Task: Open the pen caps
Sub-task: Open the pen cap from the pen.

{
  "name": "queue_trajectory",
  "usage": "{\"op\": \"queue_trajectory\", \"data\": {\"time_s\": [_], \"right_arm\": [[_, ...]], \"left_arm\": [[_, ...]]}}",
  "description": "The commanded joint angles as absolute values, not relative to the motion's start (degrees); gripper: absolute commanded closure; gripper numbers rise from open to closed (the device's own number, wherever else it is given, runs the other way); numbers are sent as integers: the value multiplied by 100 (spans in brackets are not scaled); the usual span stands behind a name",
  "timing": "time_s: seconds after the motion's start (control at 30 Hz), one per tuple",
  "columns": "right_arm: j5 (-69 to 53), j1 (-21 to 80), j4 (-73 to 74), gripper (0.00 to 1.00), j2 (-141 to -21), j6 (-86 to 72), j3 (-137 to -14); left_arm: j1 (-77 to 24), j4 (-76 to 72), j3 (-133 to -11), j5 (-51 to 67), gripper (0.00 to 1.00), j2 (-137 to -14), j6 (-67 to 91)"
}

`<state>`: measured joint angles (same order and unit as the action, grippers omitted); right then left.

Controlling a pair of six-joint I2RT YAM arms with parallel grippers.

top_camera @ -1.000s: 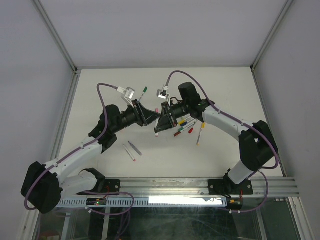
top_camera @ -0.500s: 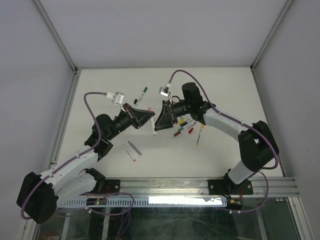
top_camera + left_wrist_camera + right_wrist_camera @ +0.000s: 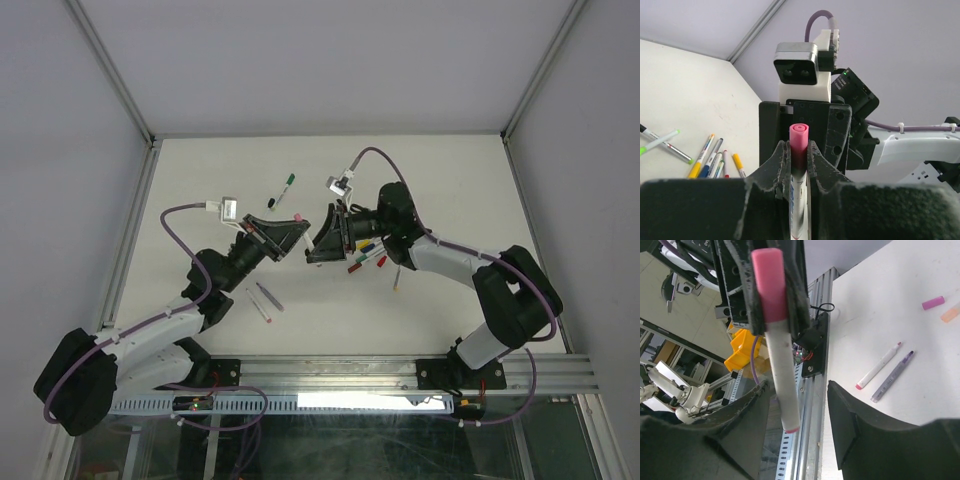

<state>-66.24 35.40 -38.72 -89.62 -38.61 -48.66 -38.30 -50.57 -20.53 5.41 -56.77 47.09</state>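
Note:
My left gripper (image 3: 293, 226) is shut on a white pen with a pink cap (image 3: 298, 217) and holds it in the air. In the left wrist view the fingertips (image 3: 783, 152) clamp the pink cap (image 3: 800, 134) where it meets the white barrel (image 3: 799, 200). In the right wrist view the same pen (image 3: 781, 375) hangs with its pink cap (image 3: 768, 285) in the left fingers. Its lower barrel end lies between my right gripper's (image 3: 800, 410) open jaws, closer to the left finger (image 3: 740, 435). My right gripper (image 3: 318, 246) faces the left one closely.
A cluster of coloured pens (image 3: 370, 252) lies under the right arm, with a yellow one (image 3: 400, 270) beside it. A green pen (image 3: 283, 187) lies farther back. Two uncapped pens (image 3: 262, 300) lie near the front; the right wrist view shows them (image 3: 885, 371), with a loose pink cap (image 3: 933, 302).
The two grippers were pressed together, then drew apart. The left arm has risen slightly with the pink-capped pen. The right gripper has turned and risen slightly toward it.

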Motion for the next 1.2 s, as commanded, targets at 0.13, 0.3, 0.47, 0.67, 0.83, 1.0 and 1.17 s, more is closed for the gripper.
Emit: {"op": "queue_trajectory", "data": {"time_s": [0.13, 0.3, 0.47, 0.67, 0.83, 1.0, 1.17], "right_arm": [[-6460, 3700, -4643, 73, -8743, -4083, -4854], [-6520, 3701, -4253, 100, -8722, -3902, -4992], [-6520, 3700, -3398, 100, -8741, -3902, -5266], [-6520, 3702, -2885, 100, -8767, -3902, -5483], [-6520, 3705, -2778, 100, -8760, -3902, -5514], [-6520, 3709, -2527, 100, -8806, -3902, -5590], [-6520, 3730, -2314, 100, -8793, -3902, -5637]], "left_arm": [[-3944, -5777, -2034, 300, 100, -5772, 4786], [-3934, -5424, -2057, 148, 87, -5560, 4723], [-3722, -4529, -2294, 396, 53, -5088, 4566], [-3055, -3616, -2665, 1383, 27, -4991, 4895], [-2884, -3560, -2848, 1719, 33, -5283, 5030], [-2876, -3633, -2966, 1859, 48, -5467, 5080], [-2875, -3634, -3023, 1971, 64, -5573, 5095]]}}
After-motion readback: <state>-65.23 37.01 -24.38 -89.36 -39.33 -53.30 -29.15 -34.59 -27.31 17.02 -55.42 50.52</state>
